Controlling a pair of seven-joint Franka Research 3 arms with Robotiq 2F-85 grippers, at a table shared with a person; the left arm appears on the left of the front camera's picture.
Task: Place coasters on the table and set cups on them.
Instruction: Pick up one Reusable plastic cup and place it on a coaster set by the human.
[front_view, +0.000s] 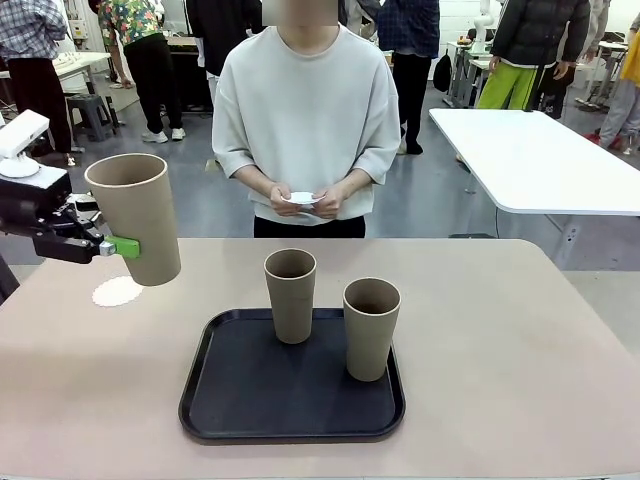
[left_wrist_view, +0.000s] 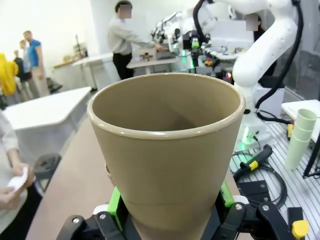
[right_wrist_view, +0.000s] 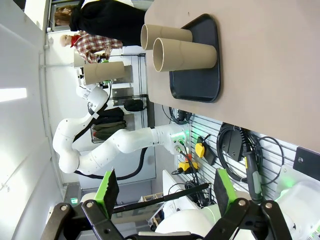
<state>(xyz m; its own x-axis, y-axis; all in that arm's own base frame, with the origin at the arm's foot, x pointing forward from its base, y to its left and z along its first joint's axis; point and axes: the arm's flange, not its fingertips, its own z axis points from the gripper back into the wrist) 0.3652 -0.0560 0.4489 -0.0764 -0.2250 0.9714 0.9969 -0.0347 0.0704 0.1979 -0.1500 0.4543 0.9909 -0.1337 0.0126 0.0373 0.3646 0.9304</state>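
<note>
Black tray (front_view: 250, 395) carries two seemingly empty cups (front_view: 290, 296); left jaws clamp cup (front_view: 135, 215).

Grey floor (front_view: 185, 195), white table (front_view: 540, 160) at right, bystanders (front_view: 530, 40) behind

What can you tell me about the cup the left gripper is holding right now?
The cup is a tall, tapered, matte tan tumbler with no handle and a rounded rim. The left wrist view shows it empty. The left gripper clamps its lower part between the green pads. It is tilted slightly, with the mouth leaning toward the robot's left. It hangs over the left part of the table, apparently clear of the surface, its base close by a white coaster. Nothing else touches it.
</note>
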